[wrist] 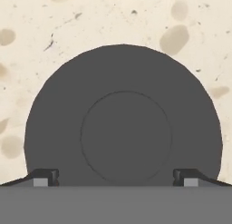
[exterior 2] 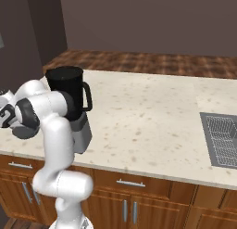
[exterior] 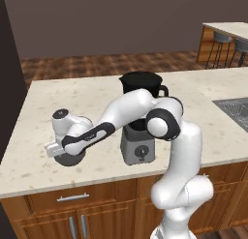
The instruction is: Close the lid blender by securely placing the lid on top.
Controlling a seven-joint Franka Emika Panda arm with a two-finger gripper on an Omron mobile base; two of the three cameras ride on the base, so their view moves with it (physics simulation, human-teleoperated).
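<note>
The lid, a round dark grey disc with a raised centre circle, lies flat on the speckled counter. In the left base view the lid peeks out from under the hand, left of the blender. My gripper hangs straight over it, open, its two fingertips spread wide near the disc's edges with nothing held between them. The gripper is low, close above the counter. The blender stands with its black jar open-topped on a grey base with a dial; the blender has its handle facing right.
The beige counter stretches right to a sink. My own forearm crosses in front of the blender jar. Wooden cabinets run below the counter edge, and bar stools stand at a far counter.
</note>
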